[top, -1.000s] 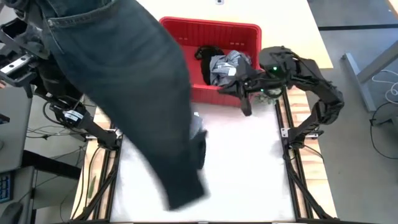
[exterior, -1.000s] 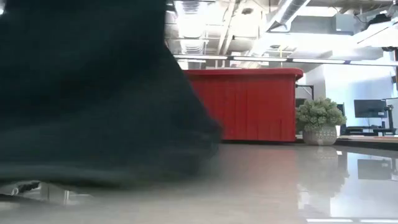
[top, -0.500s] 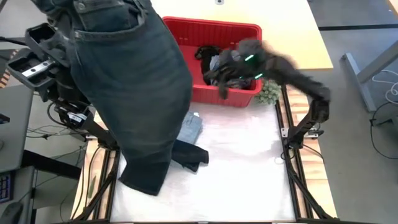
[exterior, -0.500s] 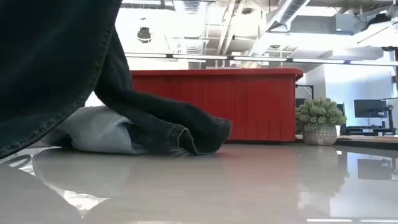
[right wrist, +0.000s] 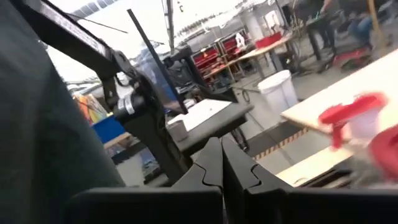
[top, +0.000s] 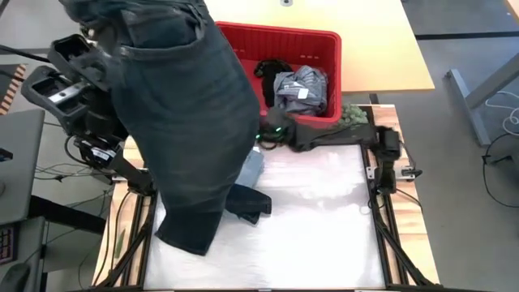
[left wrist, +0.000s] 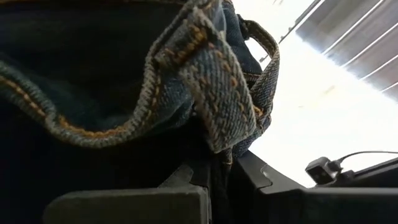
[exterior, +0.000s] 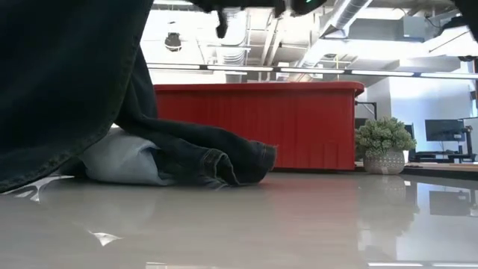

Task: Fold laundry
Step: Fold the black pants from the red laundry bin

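A pair of dark blue jeans (top: 186, 122) hangs high over the table's left side from my left gripper (left wrist: 214, 180), which is shut on it. In the high view the denim hides only part of that gripper. One leg's hem (top: 247, 203) lies on the table against a light blue garment (top: 253, 169). My right gripper (top: 261, 139) is shut with nothing in it (right wrist: 221, 158). It reaches level across the table in front of the red basket (top: 320, 40), close beside the hanging jeans. Black and grey laundry (top: 296, 85) lies in the basket. My left gripper pinches the jeans' waistband at a belt loop (left wrist: 217, 134) between its two fingers, which slant upward. The waistband edge folds over above the fingers. The jeans hang below the gripper, slack, with the leg ends (exterior: 224, 161) on the table.
A small green plant (top: 353, 115) stands right of the basket by the right arm's base. The white table top (top: 324, 219) lies bare to the right of the jeans. Metal frame rails (top: 389, 235) run along both sides.
My right gripper has swung down from over the basket toward the table's left, and now reaches level toward the jeans. The jeans, swinging out over the table a second ago, have settled: their legs have dropped back to the left, one hem folded on the table.
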`<state>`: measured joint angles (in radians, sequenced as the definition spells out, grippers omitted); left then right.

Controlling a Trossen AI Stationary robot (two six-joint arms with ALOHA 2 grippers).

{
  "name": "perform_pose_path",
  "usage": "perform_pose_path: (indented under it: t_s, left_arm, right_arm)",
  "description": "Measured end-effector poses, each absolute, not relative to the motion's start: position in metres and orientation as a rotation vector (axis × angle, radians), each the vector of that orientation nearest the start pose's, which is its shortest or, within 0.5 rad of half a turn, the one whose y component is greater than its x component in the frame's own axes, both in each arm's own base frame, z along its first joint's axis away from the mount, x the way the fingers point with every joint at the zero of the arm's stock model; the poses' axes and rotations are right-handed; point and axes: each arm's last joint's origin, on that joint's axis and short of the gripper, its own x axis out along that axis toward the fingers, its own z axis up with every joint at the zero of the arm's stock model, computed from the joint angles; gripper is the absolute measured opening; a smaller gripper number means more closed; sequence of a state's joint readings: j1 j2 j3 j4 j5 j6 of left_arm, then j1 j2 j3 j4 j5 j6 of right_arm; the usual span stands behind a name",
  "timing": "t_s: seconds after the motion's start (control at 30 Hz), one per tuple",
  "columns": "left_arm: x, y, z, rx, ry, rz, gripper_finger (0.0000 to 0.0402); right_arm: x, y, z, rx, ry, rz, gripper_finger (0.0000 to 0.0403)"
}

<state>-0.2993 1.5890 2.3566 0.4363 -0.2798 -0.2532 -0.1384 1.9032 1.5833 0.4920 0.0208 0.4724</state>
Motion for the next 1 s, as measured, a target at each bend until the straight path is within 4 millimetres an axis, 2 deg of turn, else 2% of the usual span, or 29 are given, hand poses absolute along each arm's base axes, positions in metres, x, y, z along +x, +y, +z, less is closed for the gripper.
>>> perform_pose_path:
  t_s: [0.13,0.3,0.4,0.5,0.6,0.73,0.87,1.0]
  left_arm:
    - [0.194,-0.051,0.667,-0.582,-1.09,-0.132,0.0009]
    - [0.195,-0.05,0.666,-0.605,-1.08,-0.108,0.0009]
    - [0.195,-0.048,0.666,-0.601,-1.081,-0.078,0.0009]
    - [0.192,-0.042,0.667,-0.591,-1.079,-0.039,0.0009]
    - [0.185,-0.032,0.669,-0.579,-1.065,0.03,0.0009]
    - [0.167,-0.013,0.668,-0.557,-0.972,0.235,0.0009]
    - [0.146,0.004,0.661,-0.533,-0.821,0.496,0.0009]
    - [0.132,0.017,0.637,-0.473,-0.538,0.785,0.0009]
  right_arm:
    - [0.483,-0.057,0.335,0.502,-0.221,-0.086,0.0017]
    - [0.512,-0.043,0.353,0.509,-0.32,0.0,0.0017]
    - [0.527,-0.023,0.362,0.523,-0.344,0.121,0.0017]
    - [0.536,0.007,0.374,0.523,-0.372,0.226,0.0017]
    - [0.535,0.039,0.39,0.51,-0.387,0.367,0.0017]
    - [0.524,0.075,0.407,0.525,-0.369,0.579,0.0017]
    - [0.496,0.098,0.441,0.565,-0.382,0.752,0.0017]
    - [0.457,0.103,0.488,0.539,-0.406,0.846,0.0017]
